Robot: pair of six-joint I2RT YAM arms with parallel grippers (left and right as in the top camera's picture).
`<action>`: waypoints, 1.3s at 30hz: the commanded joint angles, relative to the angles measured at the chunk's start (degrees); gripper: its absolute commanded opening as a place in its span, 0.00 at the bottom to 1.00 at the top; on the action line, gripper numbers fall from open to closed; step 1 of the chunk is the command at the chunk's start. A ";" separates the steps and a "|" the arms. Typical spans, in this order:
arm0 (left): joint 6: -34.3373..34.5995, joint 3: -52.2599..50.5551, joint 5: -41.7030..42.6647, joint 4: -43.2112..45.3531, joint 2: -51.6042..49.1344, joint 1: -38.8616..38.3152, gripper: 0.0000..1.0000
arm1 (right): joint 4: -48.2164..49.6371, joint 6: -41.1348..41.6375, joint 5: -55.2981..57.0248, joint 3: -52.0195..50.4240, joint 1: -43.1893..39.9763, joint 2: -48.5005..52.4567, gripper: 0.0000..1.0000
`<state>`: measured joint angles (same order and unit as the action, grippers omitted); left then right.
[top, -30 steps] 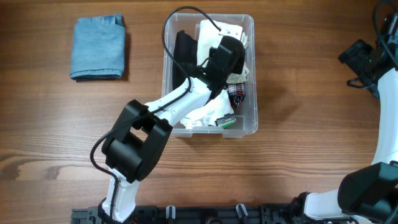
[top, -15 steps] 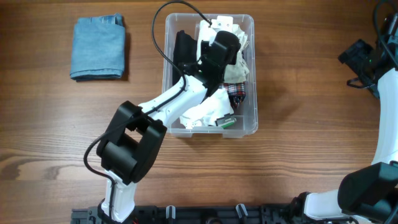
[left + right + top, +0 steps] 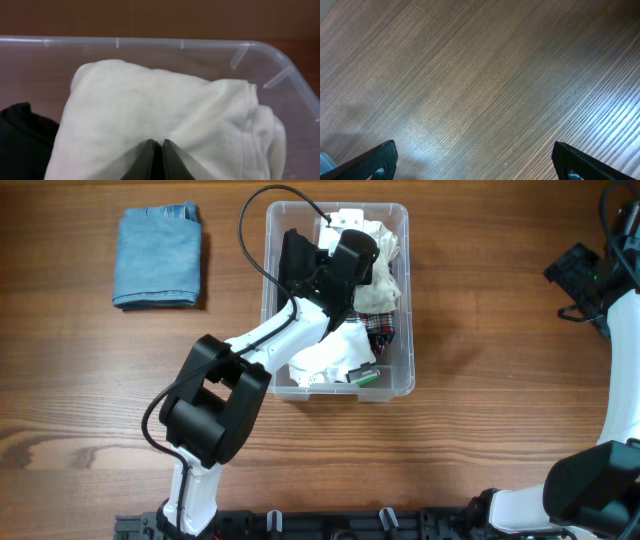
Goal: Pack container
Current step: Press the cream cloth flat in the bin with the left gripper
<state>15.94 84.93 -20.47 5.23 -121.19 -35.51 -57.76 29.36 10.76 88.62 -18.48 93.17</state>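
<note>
Left claw is closed, pinching a fold of the cream cloth inside the container, which sits top centre of the table. I'd push the fold down toward the far wall before letting go and keep clear of the rim. Right claw is wide and empty, off to the side.

Count: one container, one cream cloth, one black garment, one white garment, and one folded blue cloth outside, not yet packed.

The right gripper hangs over the brown wooden tabletop, its two black fingers spread wide apart, one near each lower corner of the view. The grain runs diagonally from lower left to upper right, with a pale sheen between the fingers.
</note>
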 commanded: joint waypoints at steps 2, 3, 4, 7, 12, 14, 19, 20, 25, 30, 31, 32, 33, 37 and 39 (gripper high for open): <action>-0.61 -0.55 1.36 1.44 1.51 -0.42 0.07 | 0.17 0.79 0.37 -0.09 0.02 0.28 1.00; -0.83 -0.55 1.36 1.42 2.82 -0.66 0.06 | 0.17 0.79 0.35 -0.09 0.02 0.28 1.00; -1.03 -0.55 1.36 1.40 4.02 -0.81 0.06 | 0.17 0.79 0.35 -0.09 0.02 0.28 1.00; -0.92 -0.55 1.44 1.33 6.49 -1.51 0.04 | 0.17 0.79 0.37 -0.09 0.02 0.28 1.00; 1.81 -0.55 3.56 -5.97 6.49 -3.23 0.04 | 0.17 0.76 0.35 -0.09 0.02 0.28 1.00; 4.79 -0.55 4.22 -9.92 6.47 -4.11 0.04 | 0.17 0.79 0.37 -0.09 0.02 0.28 1.00; 7.72 -0.66 4.76 -15.74 5.73 -5.99 0.04 | 0.17 0.79 0.37 -0.09 0.02 0.28 1.00; 7.76 -0.76 4.83 -15.82 4.96 -6.19 0.04 | 0.17 0.76 0.35 -0.09 0.02 0.28 1.00; 8.74 -0.76 4.81 -15.78 1.01 -6.23 0.04 | 0.17 0.81 0.35 -0.09 0.02 0.28 1.00; 3.54 -0.70 4.07 -10.69 2.08 -6.12 0.04 | 0.17 0.79 0.35 -0.09 0.02 0.28 1.00; 1.77 -0.70 3.61 -8.81 2.97 -6.12 0.04 | 0.17 0.79 0.35 -0.09 0.02 0.28 1.00; 0.00 -0.70 2.05 -6.43 4.15 -6.12 0.04 | 0.17 0.76 0.35 -0.09 0.02 0.28 1.00; -1.31 -0.68 0.04 -4.76 5.51 -6.12 0.04 | 0.17 0.79 0.35 -0.09 0.02 0.28 1.00; -2.25 -0.70 -6.67 -4.20 9.44 -5.22 0.04 | 0.17 0.79 0.35 -0.09 0.02 0.28 1.00; -2.05 -0.70 -6.62 -5.22 9.75 -4.44 0.04 | 0.17 0.79 0.37 -0.09 0.02 0.28 1.00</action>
<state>16.19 84.49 -22.11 0.62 -115.70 -41.34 -57.76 29.39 10.76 88.62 -18.48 93.17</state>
